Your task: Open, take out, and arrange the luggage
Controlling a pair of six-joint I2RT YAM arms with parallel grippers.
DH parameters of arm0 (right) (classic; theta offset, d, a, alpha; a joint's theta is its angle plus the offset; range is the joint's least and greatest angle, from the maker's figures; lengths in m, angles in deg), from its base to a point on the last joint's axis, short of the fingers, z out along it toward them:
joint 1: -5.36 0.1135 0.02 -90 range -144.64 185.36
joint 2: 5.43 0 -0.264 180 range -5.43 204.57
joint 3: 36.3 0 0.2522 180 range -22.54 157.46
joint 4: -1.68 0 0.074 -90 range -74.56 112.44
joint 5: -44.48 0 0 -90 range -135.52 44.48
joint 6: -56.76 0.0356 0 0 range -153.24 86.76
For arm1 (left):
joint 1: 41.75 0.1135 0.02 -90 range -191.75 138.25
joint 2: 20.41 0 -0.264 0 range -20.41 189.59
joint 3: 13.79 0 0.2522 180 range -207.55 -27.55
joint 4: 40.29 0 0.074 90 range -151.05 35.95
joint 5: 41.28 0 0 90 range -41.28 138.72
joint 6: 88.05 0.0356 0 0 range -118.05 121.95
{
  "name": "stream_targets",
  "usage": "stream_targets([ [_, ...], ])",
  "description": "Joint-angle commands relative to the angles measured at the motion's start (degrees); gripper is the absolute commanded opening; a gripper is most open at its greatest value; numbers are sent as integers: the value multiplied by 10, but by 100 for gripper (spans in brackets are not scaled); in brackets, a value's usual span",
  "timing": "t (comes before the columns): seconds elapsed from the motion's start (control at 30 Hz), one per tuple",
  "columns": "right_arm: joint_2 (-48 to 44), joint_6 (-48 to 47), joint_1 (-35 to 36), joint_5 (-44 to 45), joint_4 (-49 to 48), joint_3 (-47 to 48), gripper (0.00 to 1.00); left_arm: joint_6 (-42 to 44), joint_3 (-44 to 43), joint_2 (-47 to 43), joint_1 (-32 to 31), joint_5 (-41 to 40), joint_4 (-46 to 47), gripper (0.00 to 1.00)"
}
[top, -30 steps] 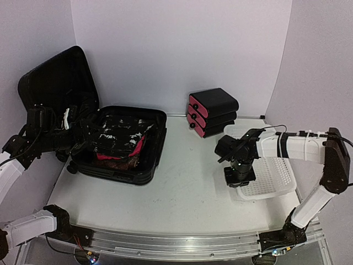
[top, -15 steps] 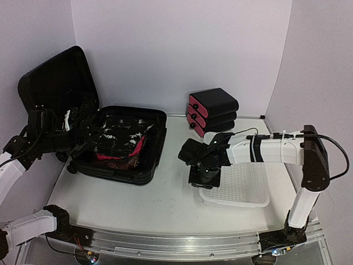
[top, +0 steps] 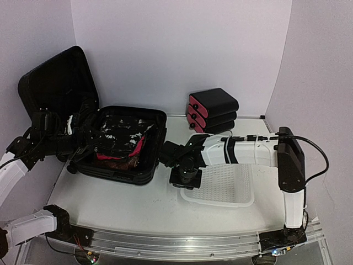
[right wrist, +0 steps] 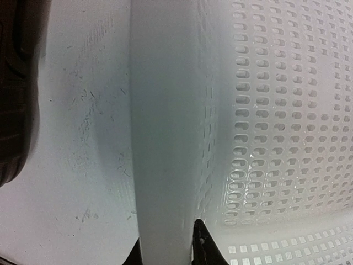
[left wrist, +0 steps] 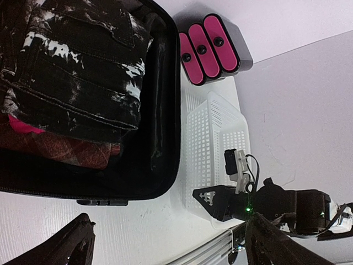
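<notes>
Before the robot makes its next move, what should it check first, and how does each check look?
1. Luggage open: ok, it stands wide open.
2. Contents taken out: not ok, a folded black-and-white garment lies on top of other clothes inside.
3. Right gripper holding the white basket: ok, its fingers pinch the basket's wall.
4. Basket ready to receive: ok, it looks empty and sits beside the luggage, not touching it.
5. Left gripper free: ok, jaws wide apart, nothing held.
6. What lies beneath the clothes: cannot tell.
</notes>
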Motion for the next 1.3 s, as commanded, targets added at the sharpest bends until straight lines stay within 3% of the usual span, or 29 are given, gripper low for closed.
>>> stream_targets([
  [0.0,26,40,7,-32,-114,62,16,-21,3,4,0,4,14,95],
  [0.4,62,24,19,-28,-120,112,15,-37,14,14,0,4,15,95],
  [0.63,73,-37,19,-26,-120,166,27,-46,23,5,0,4,16,95],
  [0.77,21,-138,16,-55,-121,155,71,-49,27,-4,0,5,15,95],
  [0.87,-53,-299,16,-119,-121,108,94,-54,29,-4,0,11,16,97],
  [0.93,-122,-404,16,-141,-120,47,98,-69,34,3,0,13,16,97],
  [1.0,-196,-472,17,-67,-117,-53,98,-96,36,15,0,5,17,96],
  [1.1,-285,-510,16,35,-89,-146,98,-155,33,46,0,-27,24,92],
  [1.27,-350,-507,16,78,-77,-206,98,-257,0,114,-1,-95,37,88],
])
